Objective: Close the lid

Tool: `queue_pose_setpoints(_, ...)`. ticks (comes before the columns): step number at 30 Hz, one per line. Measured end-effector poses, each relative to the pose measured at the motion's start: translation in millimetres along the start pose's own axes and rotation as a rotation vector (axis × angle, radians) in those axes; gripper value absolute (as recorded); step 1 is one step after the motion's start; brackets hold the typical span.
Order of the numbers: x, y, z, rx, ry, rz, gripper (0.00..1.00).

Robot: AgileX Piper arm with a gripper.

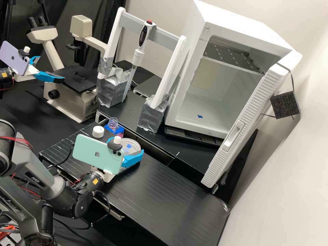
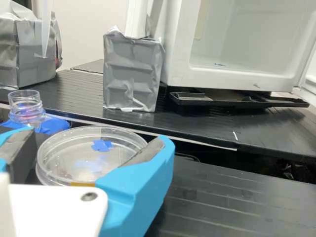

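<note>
In the high view, the gripper (image 1: 126, 145) was low over the black table (image 1: 164, 201), around a round clear dish (image 1: 134, 142) with a blue mark (image 1: 129, 146) on it. A white cap (image 1: 98, 132) lay near the dish, just beside a clear-necked bottle (image 1: 113, 123). The white cabinet (image 1: 235, 24) stood behind with its door (image 1: 244, 124) open.

In the wrist view, the jaws of the gripper (image 2: 98, 135) were spread, the dish between them — one blue finger (image 2: 140, 185) overlapped its rim, though whether they pressed on it I couldn't tell. The bottle stood just beyond the dish — upright, its neck uncapped.
</note>
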Motion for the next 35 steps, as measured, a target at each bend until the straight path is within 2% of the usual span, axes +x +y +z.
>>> queue_pose_setpoints(8,-14.0,11.8,-10.0,0.028,-0.006,0.076,1.00)
queue_pose_setpoints(10,-17.4,14.5,-15.7,0.004,0.005,0.100,1.00)
queue_pose_setpoints(12,-19.8,15.8,-22.3,-0.035,0.025,0.119,1.00)
queue_pose_setpoints(16,-20.2,12.8,-34.1,-0.074,0.090,0.103,1.00)
queue_pose_setpoints(18,-19.9,10.3,-37.3,-0.085,0.114,0.081,1.00)
queue_pose_setpoints(22,-19.3,8.5,-39.1,-0.087,0.130,0.066,1.00)
queue_pose_setpoints(25,-19.6,8.3,-40.4,-0.092,0.136,0.067,1.00)
queue_pose_setpoints(28,-21.5,10.5,-45.4,-0.105,0.152,0.099,1.00)
queue_pose_setpoints(31,-22.8,14.2,-51.3,-0.089,0.185,0.152,1.00)
queue_pose_setpoints(35,-21.7,16.2,-56.9,-0.035,0.235,0.186,1.00)
